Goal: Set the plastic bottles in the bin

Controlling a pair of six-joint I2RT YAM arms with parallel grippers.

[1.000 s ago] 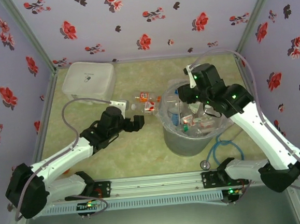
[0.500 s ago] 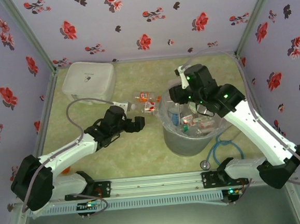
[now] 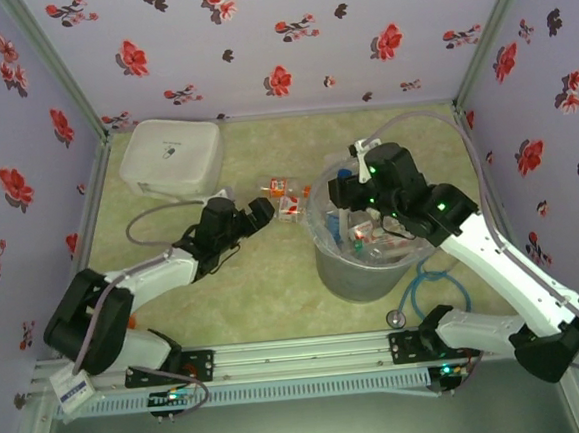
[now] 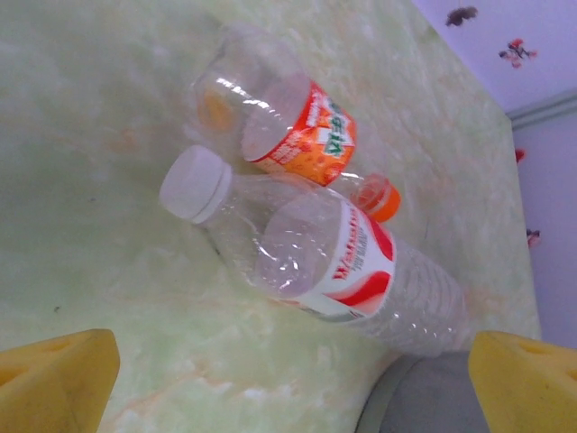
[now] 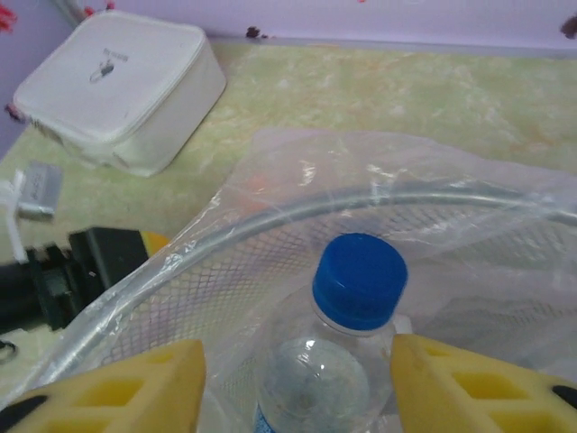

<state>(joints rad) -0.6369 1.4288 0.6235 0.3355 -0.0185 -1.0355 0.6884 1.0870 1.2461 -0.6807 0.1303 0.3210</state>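
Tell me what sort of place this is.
Probably a staged robot test booth: flowered walls box in a table, two robot arms are bolted to its front rail, and plastic bottles lie in a bin.

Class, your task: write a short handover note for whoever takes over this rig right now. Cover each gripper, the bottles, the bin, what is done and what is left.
Left gripper: open and empty, facing the white-capped bottle and the orange-capped bottle, which lie side by side on the table near the bin.
Right gripper: above the bin, jaws parted around a blue-capped bottle. A gap shows on one side, so it is not clamped.
Done: several bottles lie in the bin.
Left: draw the right gripper away from the blue-capped bottle, then get the two on the table into the bin.
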